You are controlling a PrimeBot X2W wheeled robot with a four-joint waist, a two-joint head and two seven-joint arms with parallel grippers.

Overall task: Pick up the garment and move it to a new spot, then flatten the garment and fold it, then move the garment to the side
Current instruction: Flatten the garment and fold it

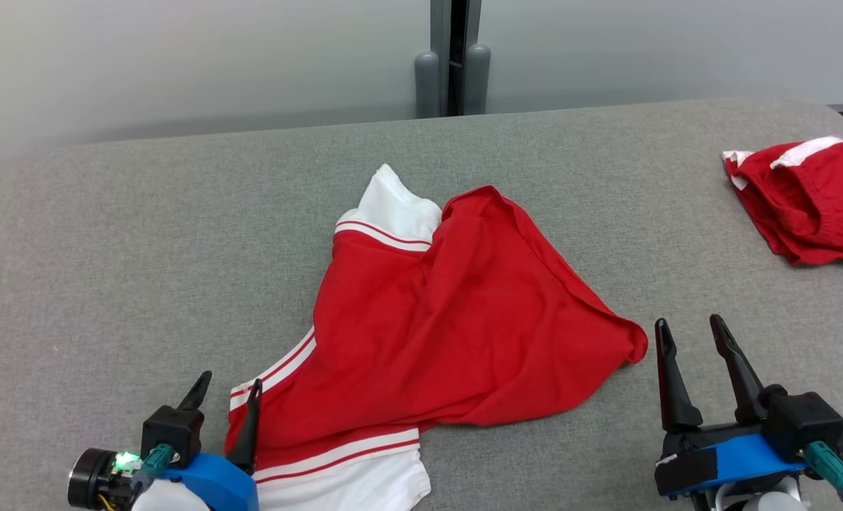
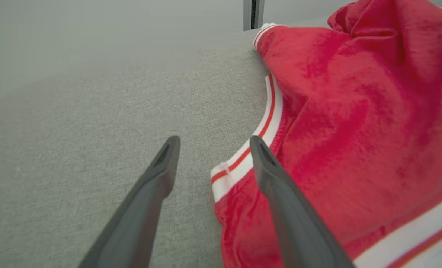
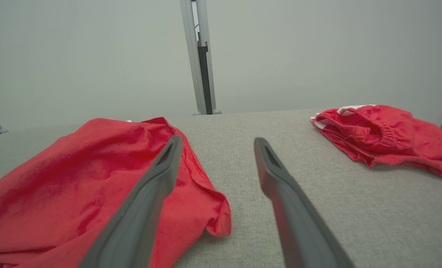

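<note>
garment centred on table, second garment well apart at far right

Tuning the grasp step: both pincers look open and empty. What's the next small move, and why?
Probably lower the left pincer and close on the striped edge of the red garment: that edge lies between its open jaws, the garment lies rumpled on the grey surface, and the right pincer waits open beside its other corner.

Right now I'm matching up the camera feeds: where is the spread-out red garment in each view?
Head view: red garment, centre to bottom.
Left wrist view: right half.
Right wrist view: lower left.
Shared landmark: the grey post at the top middle of all three.
</note>
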